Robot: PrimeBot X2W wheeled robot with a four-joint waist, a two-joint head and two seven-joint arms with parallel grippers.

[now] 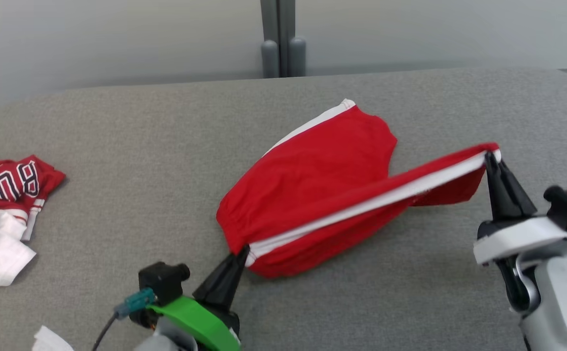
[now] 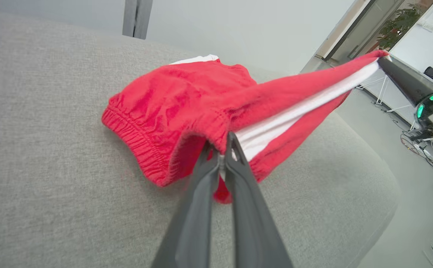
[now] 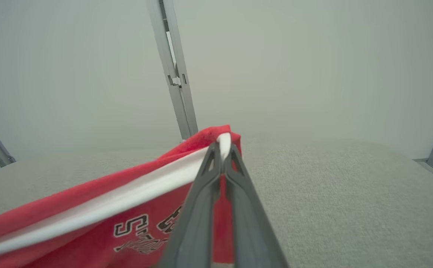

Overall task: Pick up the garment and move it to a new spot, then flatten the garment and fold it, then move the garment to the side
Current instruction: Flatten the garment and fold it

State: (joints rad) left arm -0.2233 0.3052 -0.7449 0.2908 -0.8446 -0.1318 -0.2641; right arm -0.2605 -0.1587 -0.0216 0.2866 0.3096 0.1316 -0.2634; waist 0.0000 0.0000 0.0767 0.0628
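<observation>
Left tool (image 1: 243,251) and right tool (image 1: 489,156) are each clamped tight on the garment (image 1: 312,180), a pair of red shorts with a white stripe (image 1: 371,202) down the side seam. My left tool pinches the waistband (image 2: 134,137) corner where the stripe begins, low and close over the worktop (image 1: 117,146). My right tool pinches the hem end of the same stripe and sits higher, so that end hangs clear of the surface with a shadow under it. Between the two tools the stripe is drawn into a nearly straight line, and that line is the garment's long axis: it runs from my left tool out and away toward my right tool. Much of the rest of the shorts lies on the far side of that line, beyond both tools, slumped in a rounded heap on the worktop and nearer my left tool than my right. The other leg points off past the heap, away from me. I judge the next move turns on this: much of the loose cloth sits behind the taut edge, so drawing both tools toward me together, without letting the line slacken, should drag the heap out flat. Out past my left tool's outer side, well apart, a red and white jersey (image 1: 5,204) lies crumpled, off the path I would pull along.
</observation>
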